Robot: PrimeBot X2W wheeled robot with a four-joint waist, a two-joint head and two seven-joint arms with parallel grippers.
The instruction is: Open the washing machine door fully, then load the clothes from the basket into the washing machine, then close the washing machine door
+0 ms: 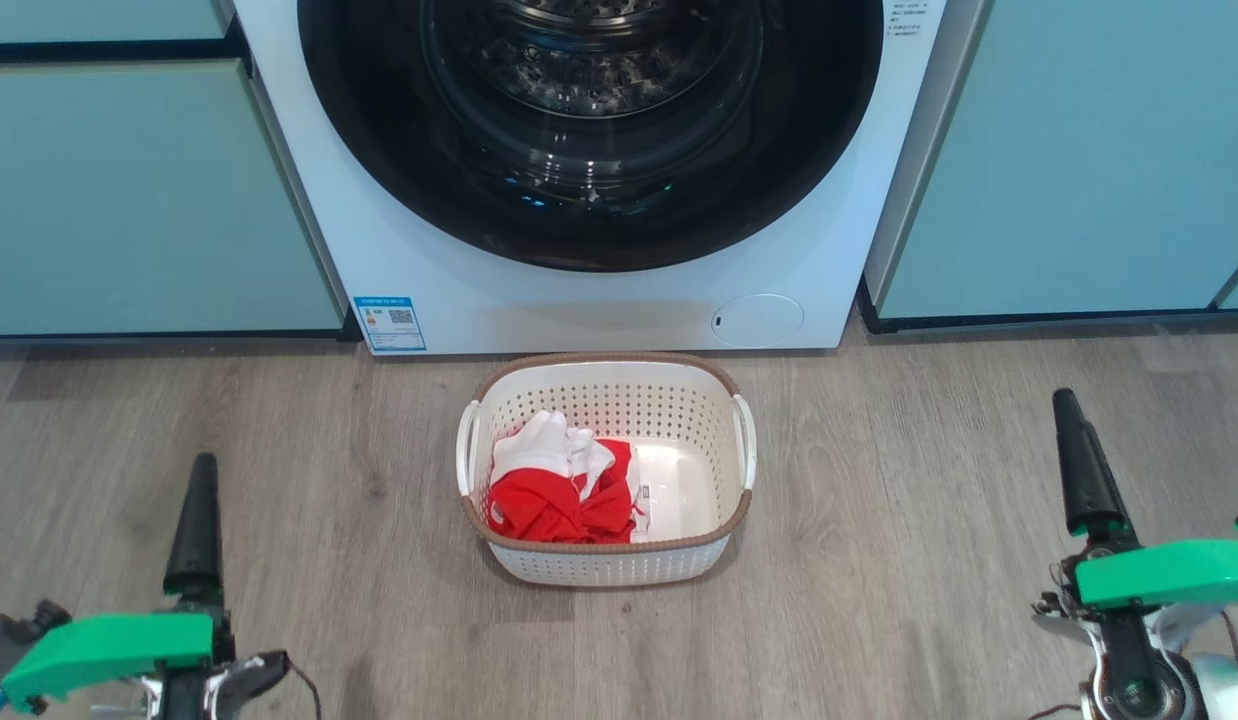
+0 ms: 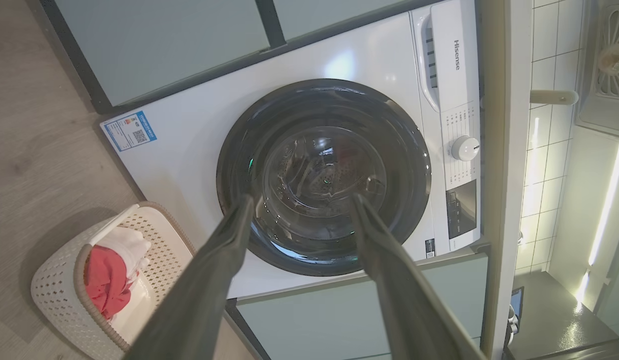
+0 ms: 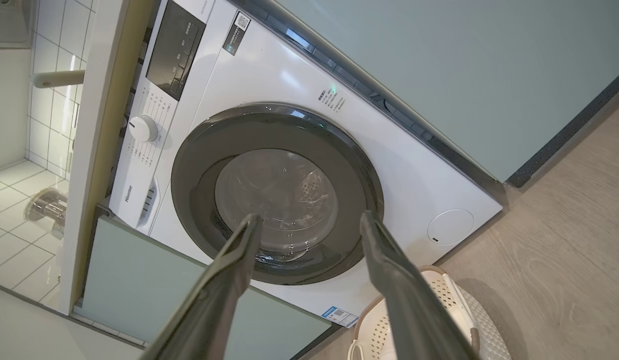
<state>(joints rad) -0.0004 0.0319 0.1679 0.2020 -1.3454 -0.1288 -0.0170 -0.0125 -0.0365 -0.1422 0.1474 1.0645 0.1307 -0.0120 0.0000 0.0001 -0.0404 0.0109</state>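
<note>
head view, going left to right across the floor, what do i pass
left gripper → basket, with the clothes lying in its left half → right gripper

The basket sits on the floor before the washing machine — clothes inside, at its left.

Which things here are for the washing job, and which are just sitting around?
For the job: washing machine, door, basket, red clothes.
Just there: teal cabinets, wooden floor, blue sticker.
</note>
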